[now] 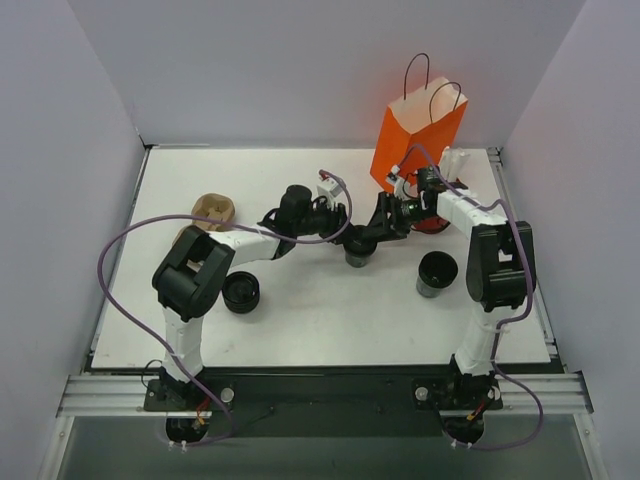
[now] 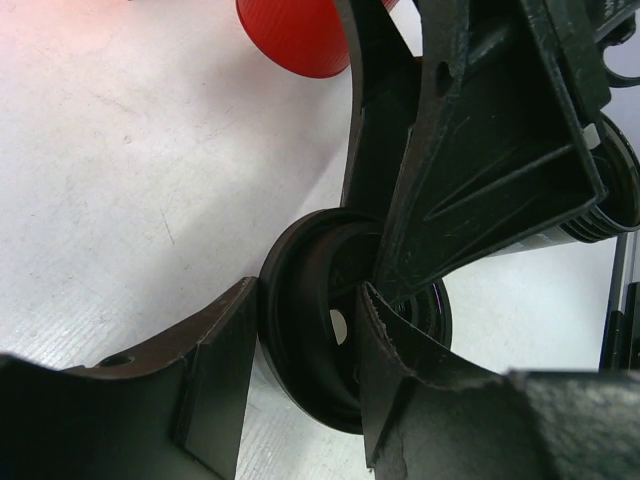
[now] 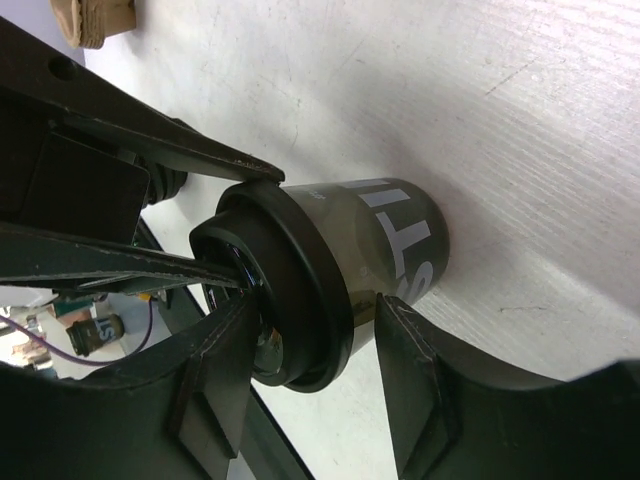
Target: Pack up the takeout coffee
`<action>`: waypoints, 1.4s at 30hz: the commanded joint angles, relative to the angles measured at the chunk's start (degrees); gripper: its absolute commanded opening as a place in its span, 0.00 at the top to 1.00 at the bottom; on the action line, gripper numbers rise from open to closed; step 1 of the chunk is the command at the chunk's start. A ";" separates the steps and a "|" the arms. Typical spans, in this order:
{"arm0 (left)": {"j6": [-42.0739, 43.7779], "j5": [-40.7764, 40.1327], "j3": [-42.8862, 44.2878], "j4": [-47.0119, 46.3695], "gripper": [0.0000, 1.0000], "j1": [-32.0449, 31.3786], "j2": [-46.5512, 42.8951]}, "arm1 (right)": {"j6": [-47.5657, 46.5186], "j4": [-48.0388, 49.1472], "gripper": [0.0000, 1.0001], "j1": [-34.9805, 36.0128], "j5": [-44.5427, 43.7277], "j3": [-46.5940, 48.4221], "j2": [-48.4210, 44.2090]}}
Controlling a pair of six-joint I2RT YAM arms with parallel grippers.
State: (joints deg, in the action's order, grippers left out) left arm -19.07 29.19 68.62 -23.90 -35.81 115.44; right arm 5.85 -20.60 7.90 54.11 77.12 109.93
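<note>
Grey-black takeout coffee point(image 1: 358, 257) stands on the white table point(image 1: 300, 330), near the orange bag point(image 1: 415, 140). Right gripper point(image 3: 315, 305) straddles the lid's rim, one finger over the top, one outside; clamping cannot be confirmed. Left gripper point(image 2: 308, 290) is spread, one finger outside the rim, one over the mouth.

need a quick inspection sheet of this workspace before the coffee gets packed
surface: white table, no spill seen
job's things: takeout coffee cup, lidded, upright mid-table; orange paper bag upright, far right
clutter: second dark cup; black round stack; brown cardboard item; red cup
grippers: left gripper at the lid; right gripper straddles the lid's rim; grip cannot be told
cables: purple cables loop off both arms
surroundings: pale walls on three sides; metal rail at near edge
</note>
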 commanded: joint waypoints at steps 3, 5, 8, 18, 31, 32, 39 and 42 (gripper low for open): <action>10.11 -8.01 -3.85 23.81 0.52 -0.40 8.14 | -4.88 -5.59 0.58 -0.34 2.59 0.66 1.60; 10.11 -8.27 -2.79 25.99 0.52 -0.22 7.96 | -4.53 -5.50 0.67 -0.08 1.79 0.05 1.60; 9.15 -8.53 -0.25 28.37 0.47 0.04 6.82 | -3.48 -5.24 0.73 0.62 -0.40 -1.00 0.99; -2.89 -4.59 6.44 29.36 0.31 6.63 -0.29 | 11.80 9.67 0.76 3.61 -9.54 -14.09 -4.54; -13.18 -7.56 -2.87 20.65 0.26 8.83 -14.18 | 38.00 35.71 0.76 10.11 -22.81 -32.90 -12.63; -13.79 -8.35 -3.49 20.56 0.25 8.92 -14.97 | 39.05 37.72 0.76 10.73 -23.43 -34.13 -12.81; -18.19 -7.22 -6.74 15.73 0.20 8.92 -20.42 | 45.21 43.35 0.76 12.75 -27.47 -38.00 -14.56; -20.12 -7.92 -10.07 12.23 0.20 7.87 -22.27 | 48.55 46.17 0.76 14.15 -28.97 -39.15 -14.74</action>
State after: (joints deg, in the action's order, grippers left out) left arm -35.88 22.37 61.56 -4.97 -26.76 97.38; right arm 51.46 30.35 19.94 35.05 42.33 93.08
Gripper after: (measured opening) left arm 0.804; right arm 0.381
